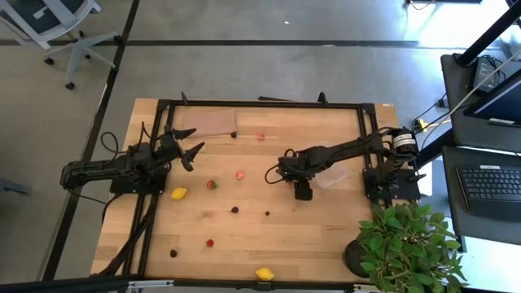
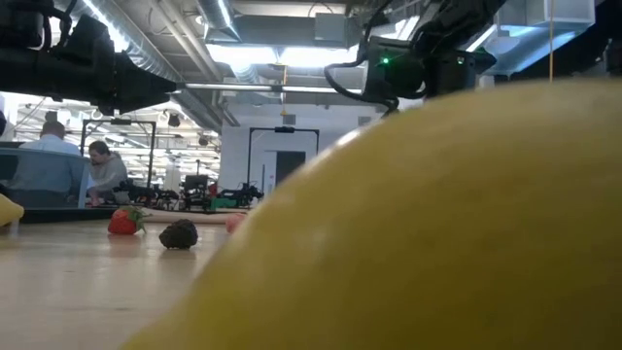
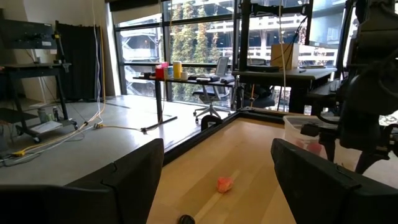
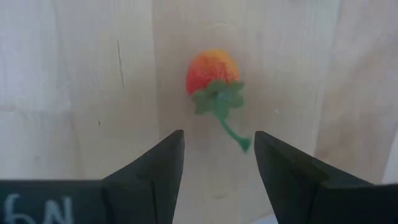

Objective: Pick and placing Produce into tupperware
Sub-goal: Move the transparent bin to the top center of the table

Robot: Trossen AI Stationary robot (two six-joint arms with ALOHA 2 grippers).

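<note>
Parted jaws on the right gripper (image 4: 217, 165) frame a strawberry (image 4: 212, 71) lying on the table (image 1: 309, 236), its green stem trailing toward the gap between the fingers. Nothing is held. From above, this gripper (image 1: 303, 192) hangs near the table's centre, with the tub (image 1: 335, 177) just beside it at about 2 o'clock. The left gripper (image 1: 192, 148) waits over the table's 9 o'clock side, jaws spread and empty.

Other produce lies scattered: a lemon (image 1: 179, 194) toward 8 o'clock, a second lemon (image 1: 264, 273) at the 6 o'clock edge, red pieces and dark berries between them.

My read is that the pick step is in hand, with the right arm lined up over its target but not yet down on it. The next move calls for a straight descent so the fingers straddle the fruit's body, not the thin stem, then a close and a short carry to the tub.
</note>
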